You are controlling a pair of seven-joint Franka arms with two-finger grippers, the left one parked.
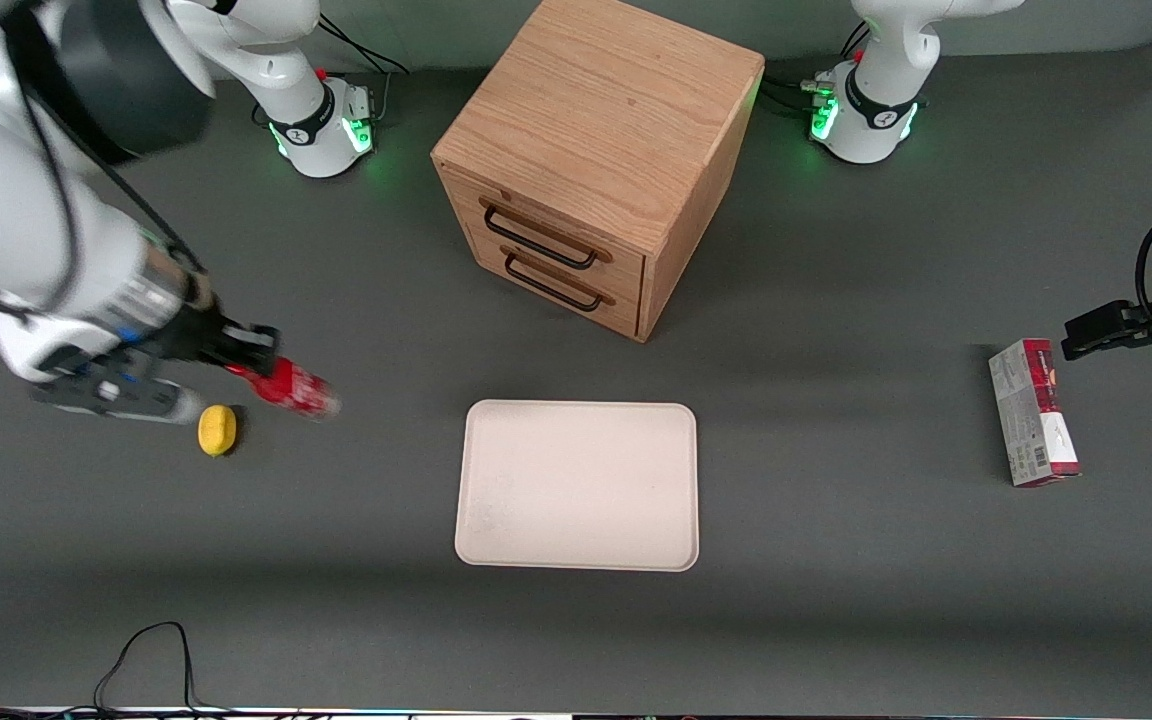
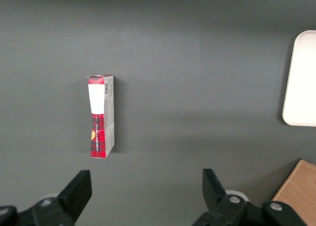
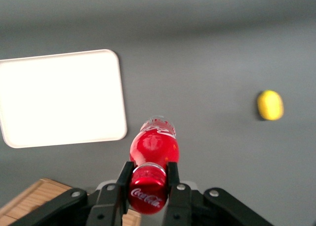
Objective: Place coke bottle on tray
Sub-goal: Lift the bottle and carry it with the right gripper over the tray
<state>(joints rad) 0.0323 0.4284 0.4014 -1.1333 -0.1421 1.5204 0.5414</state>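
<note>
The gripper [image 1: 258, 352] has its fingers clenched on the red cap of the coke bottle [image 1: 294, 389], and the bottle hangs tilted above the table toward the working arm's end, with the lemon [image 1: 217, 429] just beside it and a little nearer the front camera. The tray [image 1: 578, 485] lies flat and bare, well apart from the bottle, in front of the wooden drawer cabinet [image 1: 591, 160]. My worry is the hold itself: the fingers pinch only the cap, as the wrist view shows [image 3: 148, 179], so the heavier body could swing or slip out on the way across. Set down at this slant, I'd guess it would tip over and roll across the tray's low rim, being round and slim. A low sweep might also clip the lemon. By my count there is one bottle, one tray, one lemon, one red-and-grey carton [image 1: 1033, 412] toward the parked arm's end, and one cabinet with two drawers.
</note>
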